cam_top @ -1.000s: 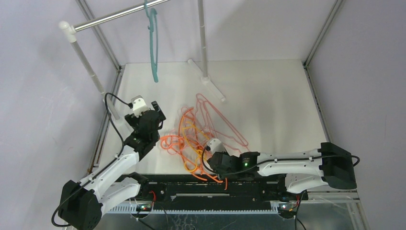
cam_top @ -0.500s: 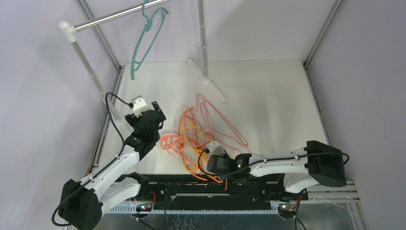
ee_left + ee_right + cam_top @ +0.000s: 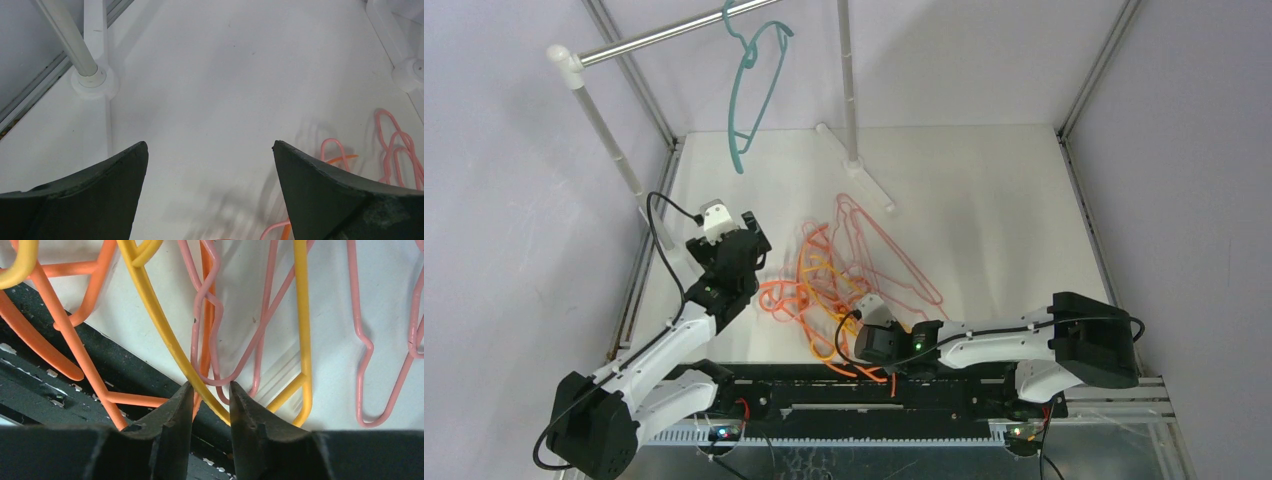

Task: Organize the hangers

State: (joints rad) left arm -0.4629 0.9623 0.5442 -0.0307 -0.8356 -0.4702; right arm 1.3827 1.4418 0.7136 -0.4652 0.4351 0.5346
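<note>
Hangers point(image 3: 819, 285) tangle on the worktop point(image 3: 994, 200) below the rail point(image 3: 654, 38) — a teal hanger point(image 3: 746, 95) hangs from it. Right fingers point(image 3: 175, 425) are closing around the yellow hanger point(image 3: 155, 315), left fingers point(image 3: 105, 185) gape empty; next, ease it free.

High rear overview; close wrist views share hangers point(image 3: 300, 315).

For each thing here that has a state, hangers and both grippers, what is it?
teal hanger: hooked on the rail, hanging tilted.
hanger pile: tangled on the table, unhung.
left gripper: open, empty, above the table.
right gripper: jaws close around the wire of a yellow hanger; grip unclear.
</note>
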